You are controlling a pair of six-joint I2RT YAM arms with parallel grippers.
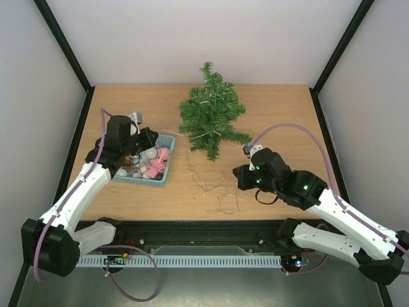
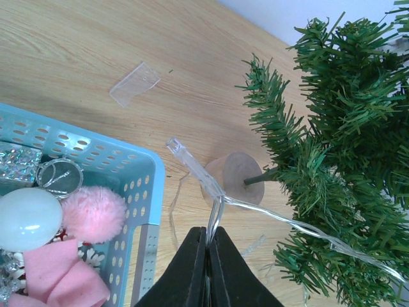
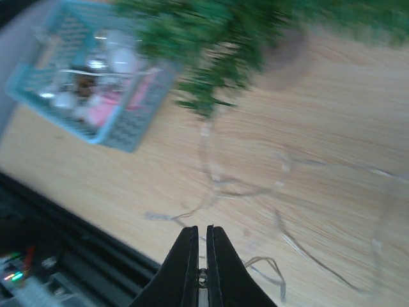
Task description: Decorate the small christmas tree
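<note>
1. Closest to me, slack loops of the light string [image 2: 195,166] lie on the table [image 1: 287,109] in front of the arms. I'd guess the slack is there so the strand can be led round the branches without tugging anything over.
2. The right gripper [image 3: 201,231] hangs low over those loops with its jaws pressed together. Its own view is smeared, so I can't tell whether a strand is nipped between them.
3. A little further in, on the left, the left gripper [image 2: 206,235] is clenched on the light string just behind a clear end bulb. It is just beside the corner of the teal basket [image 2: 144,192]. Gripping so near the end probably lets that arm steer the free end toward the tree.
4. The basket holds the waiting ornaments: a pink pompom [image 2: 96,214], a pale ball [image 2: 29,217] and a shiny silver parcel [image 2: 16,163]. It sits just left of the tree, within easy reach of the left arm, which seems to be why it is there.
5. Furthest back, near the middle of the table, is the small christmas tree [image 1: 211,118].
   - It is dark green and bristly, wide low down and narrowing to a tip.
   - It has a round wooden foot [image 2: 230,176] under a thin stem.
   - I can't say for sure whether it stands quite straight.
   - A run of the string already passes through its lower branches.
   - I see no baubles on it, so the decorating looks barely begun.
</note>
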